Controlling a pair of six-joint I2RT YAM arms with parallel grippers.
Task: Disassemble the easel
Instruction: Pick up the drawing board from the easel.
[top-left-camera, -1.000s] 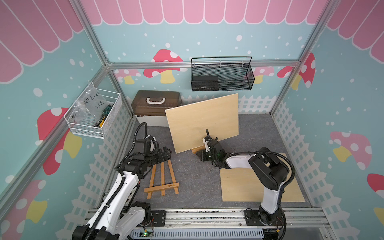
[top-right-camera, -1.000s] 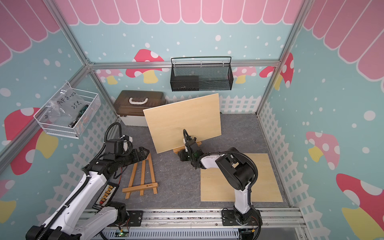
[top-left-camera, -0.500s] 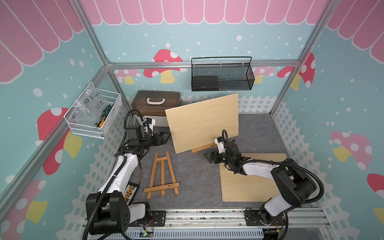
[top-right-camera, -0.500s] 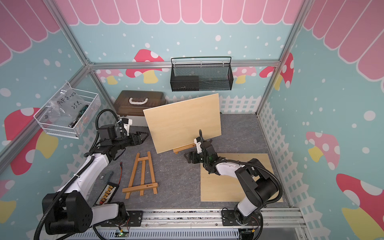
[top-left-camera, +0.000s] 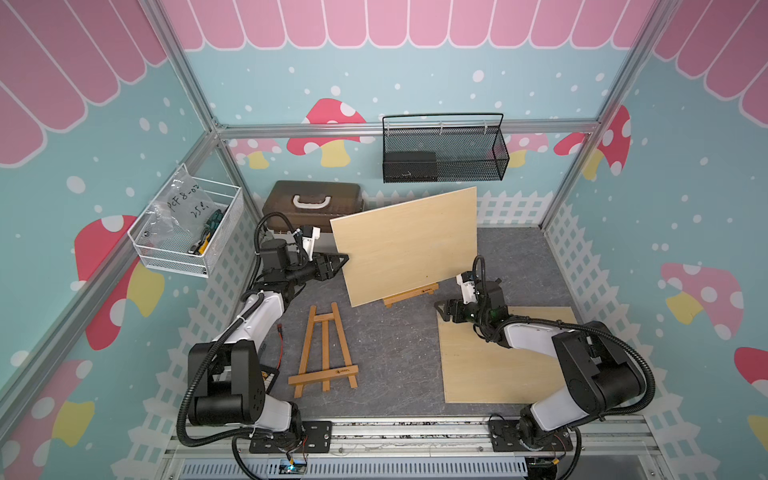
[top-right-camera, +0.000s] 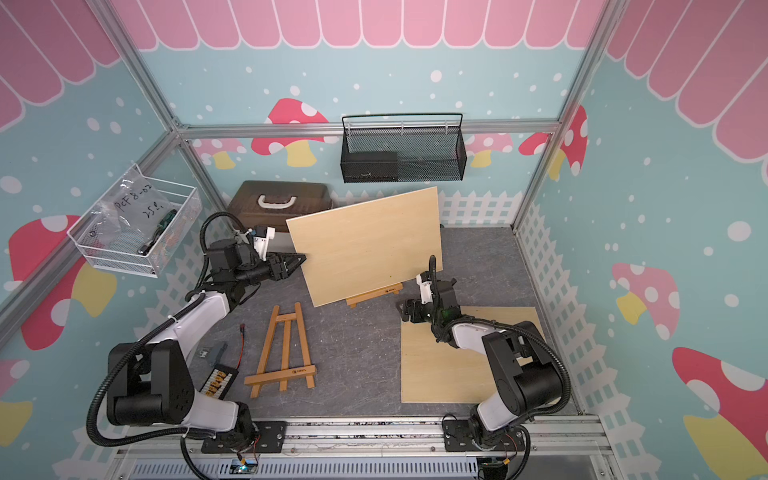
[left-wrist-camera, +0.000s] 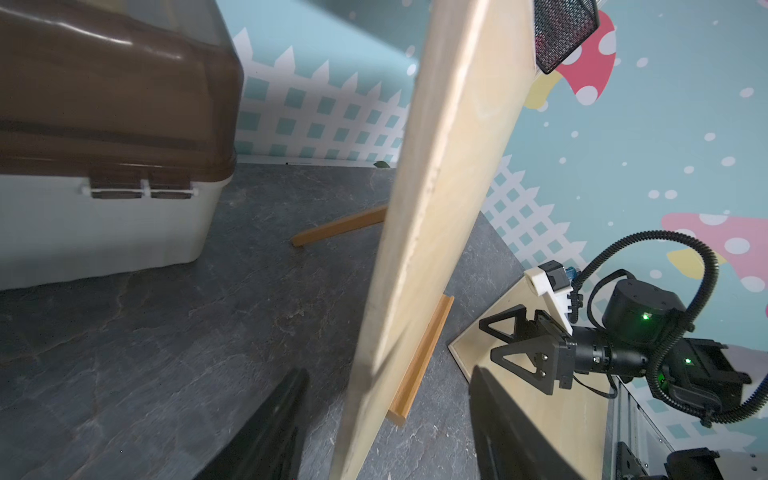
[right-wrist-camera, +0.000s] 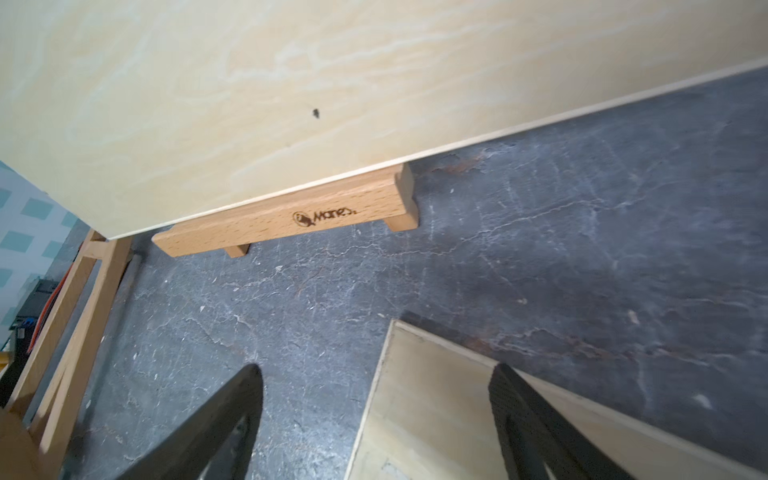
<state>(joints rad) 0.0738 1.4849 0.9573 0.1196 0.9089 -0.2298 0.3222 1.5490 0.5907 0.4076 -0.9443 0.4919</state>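
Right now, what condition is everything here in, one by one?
upright board: leaning on the standing easel's ledge.
standing easel: upright, carrying that board.
flat easel: lying on the table.
flat board: lying on the table.
brown-lidded box: lid closed.
left end effector: open, jaws either side of the upright board's edge.
right end effector: open, empty, over the flat board's corner.

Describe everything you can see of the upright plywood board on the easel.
The plywood board is a thin, pale rectangular panel with faint grain and one small dark speck low on its face. It stands landscape, leaning back, its bottom edge resting on the easel's wooden ledge, which it overhangs at both ends. The left gripper straddles its side edge with open jaws, a gap showing either side.
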